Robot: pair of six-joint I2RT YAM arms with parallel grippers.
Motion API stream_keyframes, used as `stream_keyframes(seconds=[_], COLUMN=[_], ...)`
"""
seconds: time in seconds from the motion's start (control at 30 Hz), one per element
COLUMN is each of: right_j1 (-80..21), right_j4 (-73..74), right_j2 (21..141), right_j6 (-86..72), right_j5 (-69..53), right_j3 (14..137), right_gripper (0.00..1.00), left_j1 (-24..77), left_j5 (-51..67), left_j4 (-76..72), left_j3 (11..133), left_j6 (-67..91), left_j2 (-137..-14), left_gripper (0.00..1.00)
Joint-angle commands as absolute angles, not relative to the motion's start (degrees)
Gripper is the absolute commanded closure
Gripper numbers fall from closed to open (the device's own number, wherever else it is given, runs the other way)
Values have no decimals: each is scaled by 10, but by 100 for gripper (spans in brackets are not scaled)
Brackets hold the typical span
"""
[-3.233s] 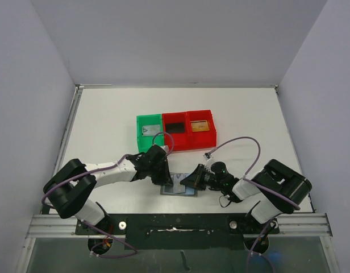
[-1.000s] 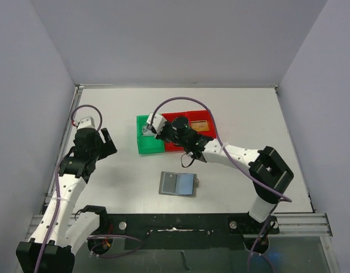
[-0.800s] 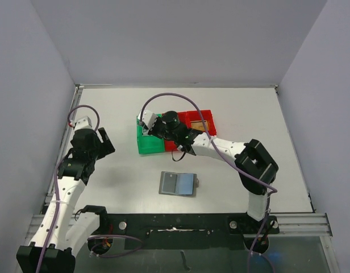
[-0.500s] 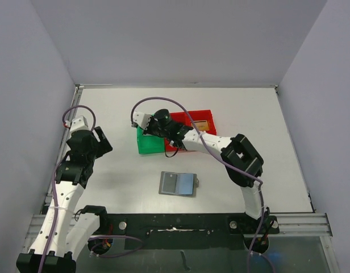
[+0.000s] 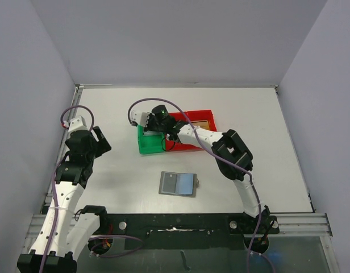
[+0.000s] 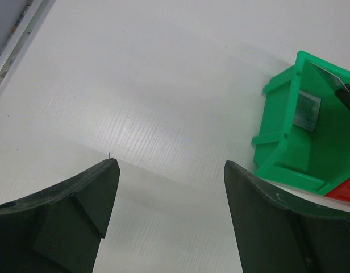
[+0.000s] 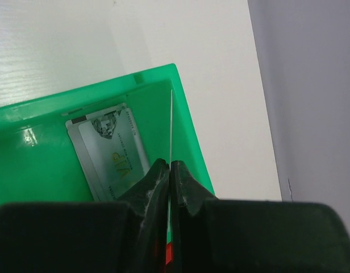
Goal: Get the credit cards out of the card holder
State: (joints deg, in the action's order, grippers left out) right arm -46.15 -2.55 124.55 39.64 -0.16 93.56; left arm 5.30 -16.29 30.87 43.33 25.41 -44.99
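The card holder (image 5: pixel 178 183) lies open and flat on the white table, near the front middle, with no gripper near it. My right gripper (image 7: pixel 170 164) is shut on a thin credit card (image 7: pixel 171 122), seen edge-on, and holds it over the green bin (image 7: pixel 33 170). A silvery credit card (image 7: pixel 107 151) lies flat on that bin's floor. From above, the right gripper (image 5: pixel 149 125) hangs over the green bin (image 5: pixel 148 147). My left gripper (image 6: pixel 170 170) is open and empty above bare table, left of the green bin (image 6: pixel 288 162); from above it (image 5: pixel 102 142) is at the far left.
Two red bins (image 5: pixel 205 114) adjoin the green bin on its right, partly covered by my right arm; the right one holds a brownish card (image 5: pixel 202 123). Grey walls close in the table on three sides.
My right gripper has swung from the card holder to over the green bin, still shut on the card. The left arm has drawn back to the left, its gripper now open.
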Motion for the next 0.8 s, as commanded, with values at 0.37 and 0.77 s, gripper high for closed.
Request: stream_keyframes(seconds=[0.37,0.77], right_j1=[-468,-478], right_j4=[23,42], right_j2=[1303,1345], right_j6=[458,477], right_j5=[40,68], right_j3=[1022,1056], right_gripper=[99,95], left_j1=[46,44], left_j5=[-169,-171], left_j4=[276,276], left_j3=[435,436], left_j6=[258,258], left_j2=[-440,-437], left_gripper=[25,25])
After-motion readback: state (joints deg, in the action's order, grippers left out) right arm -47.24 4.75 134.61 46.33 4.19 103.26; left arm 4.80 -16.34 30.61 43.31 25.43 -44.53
